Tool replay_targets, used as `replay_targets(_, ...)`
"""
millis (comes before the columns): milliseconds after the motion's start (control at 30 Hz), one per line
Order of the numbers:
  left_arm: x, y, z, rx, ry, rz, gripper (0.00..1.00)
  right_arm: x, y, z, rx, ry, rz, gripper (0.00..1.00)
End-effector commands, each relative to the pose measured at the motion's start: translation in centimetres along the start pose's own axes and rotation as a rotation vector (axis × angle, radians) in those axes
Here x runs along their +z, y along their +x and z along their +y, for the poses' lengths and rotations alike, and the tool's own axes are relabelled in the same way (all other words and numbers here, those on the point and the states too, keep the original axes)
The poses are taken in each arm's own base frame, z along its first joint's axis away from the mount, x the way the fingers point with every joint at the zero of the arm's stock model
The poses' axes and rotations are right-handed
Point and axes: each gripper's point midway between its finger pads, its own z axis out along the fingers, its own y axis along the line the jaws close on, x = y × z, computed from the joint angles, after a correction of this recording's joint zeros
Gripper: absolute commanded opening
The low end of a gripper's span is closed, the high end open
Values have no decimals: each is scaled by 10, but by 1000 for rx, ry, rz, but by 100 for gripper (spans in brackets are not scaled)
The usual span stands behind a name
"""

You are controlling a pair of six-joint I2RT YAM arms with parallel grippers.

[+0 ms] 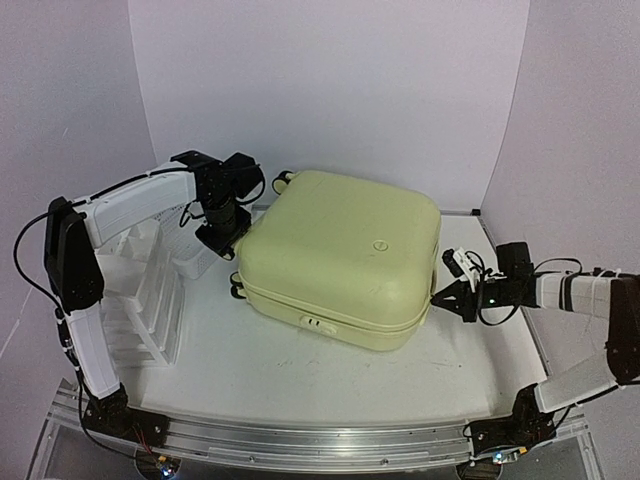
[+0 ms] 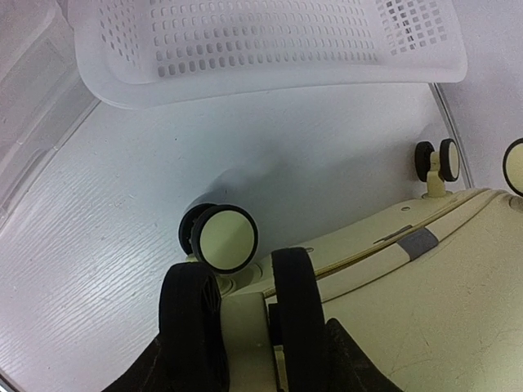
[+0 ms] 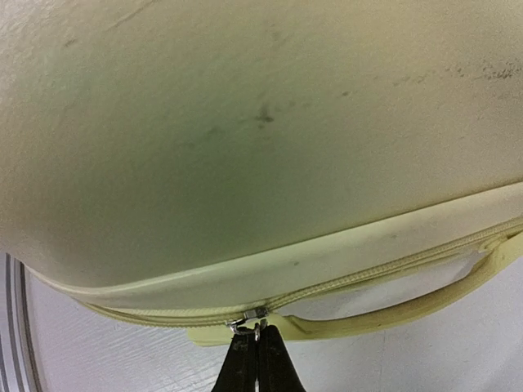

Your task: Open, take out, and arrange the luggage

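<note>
Suitcase [image 1: 340, 255] is lying closed mid-table [image 1: 300, 370]. Left gripper [image 2: 243, 302] is clamping its wheel corner near the basket [image 2: 245, 49]. Right gripper [image 3: 256, 339] is pinching the zipper pull [image 3: 248, 323] on its right side.

"How many of each do we count?"
"We count one luggage [image 1: 340, 255] and, from the left wrist, three wheels [image 2: 227, 238] [image 2: 437, 161] [image 2: 515, 163]."
"Anything else?"
"We see one mesh basket [image 2: 270, 49], one drawer organiser [image 1: 140, 290], two arms [image 1: 130, 200] [image 1: 585, 292]."

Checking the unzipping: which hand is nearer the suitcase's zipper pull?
Right. The right hand pinches the zipper pull on the luggage; the left hand clamps a wheel corner on the opposite side.
</note>
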Motion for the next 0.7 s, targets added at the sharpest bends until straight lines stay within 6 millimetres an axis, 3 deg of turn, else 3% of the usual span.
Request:
replay_targets(0,4,-29,26,363,-108,-146,4,-16,-32,-65,-127,168,-31,0)
replay_targets(100,2,-28,22,407,-92,-149,5,-19,-32,-97,-147,215,-9,0)
replay_targets(333,3,-29,15,507,-53,-161,5,-36,-53,-165,-153,255,-73,0)
replay_targets(467,10,-23,4,588,-33,-146,5,-36,-45,-195,-251,256,-61,0)
replay_targets(533,13,-20,-1,626,-28,-142,5,-38,-38,-219,-271,269,-59,0)
replay_targets(667,16,-21,-13,695,-3,-163,5,-27,-54,-243,-375,195,-148,0)
